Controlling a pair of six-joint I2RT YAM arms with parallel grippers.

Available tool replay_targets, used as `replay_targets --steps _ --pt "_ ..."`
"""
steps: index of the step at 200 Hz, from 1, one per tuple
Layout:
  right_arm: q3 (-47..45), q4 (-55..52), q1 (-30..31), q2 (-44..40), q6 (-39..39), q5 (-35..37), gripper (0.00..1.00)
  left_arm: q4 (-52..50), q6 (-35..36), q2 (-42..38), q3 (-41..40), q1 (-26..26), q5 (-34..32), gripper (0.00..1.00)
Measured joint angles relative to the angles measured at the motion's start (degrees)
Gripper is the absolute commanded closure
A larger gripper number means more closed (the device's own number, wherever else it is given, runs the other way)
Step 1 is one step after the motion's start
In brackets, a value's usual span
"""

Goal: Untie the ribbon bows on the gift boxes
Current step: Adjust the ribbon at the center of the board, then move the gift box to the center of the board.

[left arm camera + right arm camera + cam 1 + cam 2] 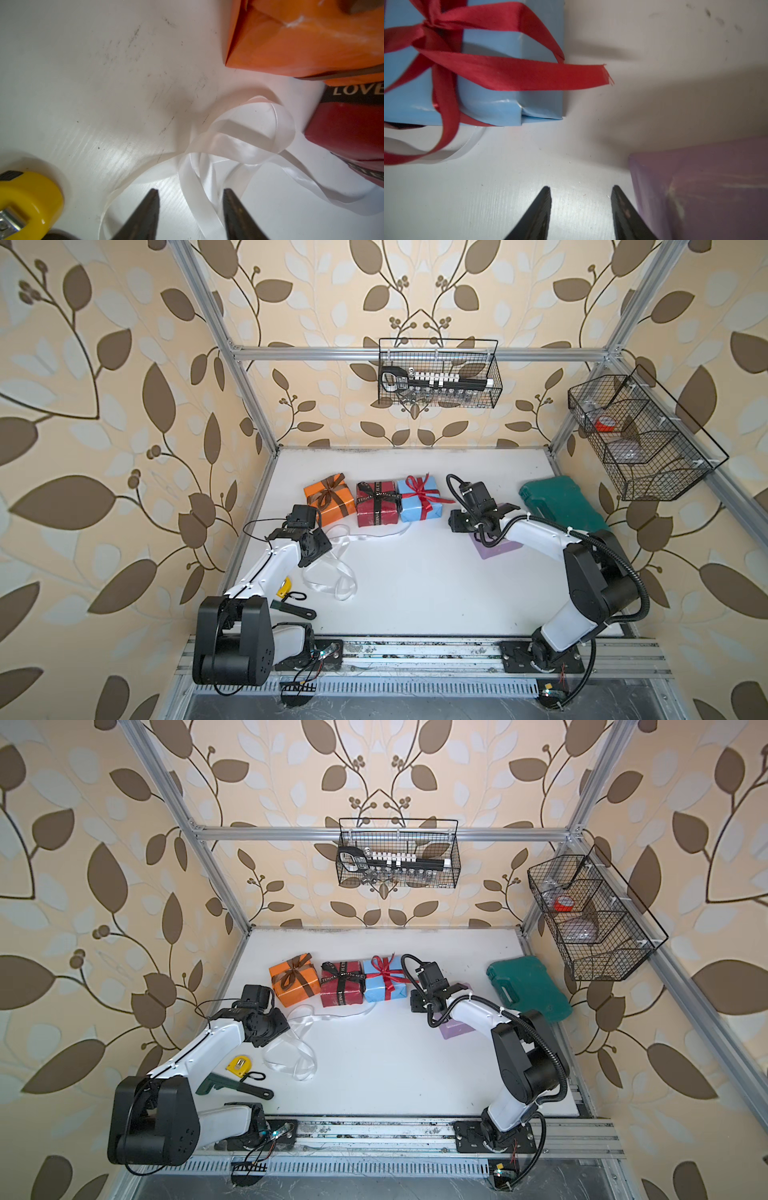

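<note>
Under the left gripper (190, 199) — jaws apart, gripping nothing — the white ribbon (239, 145) lies loose on the table (83, 83), untied, in glossy flat loops that trail toward the dark red box (349, 128). Just beyond sits the orange box (301, 41), w/ a yellow tape measure (27, 199) off to the other side. The right gripper (581, 193) is open too, bare table between its tips; the lilac box (706, 187) is just beside one finger, its paper bare and scuffed. Ahead of it the light blue box (500, 87) carries the red ribbon (519, 74), tied in a bow, one frayed tail sticking out past the box edge. In both top views three tied boxes stand close side by side at the back — orange w/ brown ribbon (328, 491), dark red w/ black ribbon (376, 499) and white lettering, then blue. Lilac box is apart from them, under the right arm (536, 531), near a dark green case (561, 506).
</note>
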Motion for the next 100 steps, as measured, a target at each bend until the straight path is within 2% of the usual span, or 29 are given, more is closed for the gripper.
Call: replay_targets --steps 45,70,100 --pt "5.40 -0.81 0.00 -0.48 -0.76 -4.00 0.42 -1.36 0.42 -1.44 5.49 -1.68 4.96 0.01" --pt "12.52 -0.72 -0.04 2.25 -2.69 -5.57 0.40 -0.59 0.07 -5.09 7.85 -7.52 7.98 0.01" --pt "22.49 0.48 -0.79 10.64 -5.62 -8.13 0.33 5.03 -3.19 -6.62 7.74 -15.58 12.35 0.01"
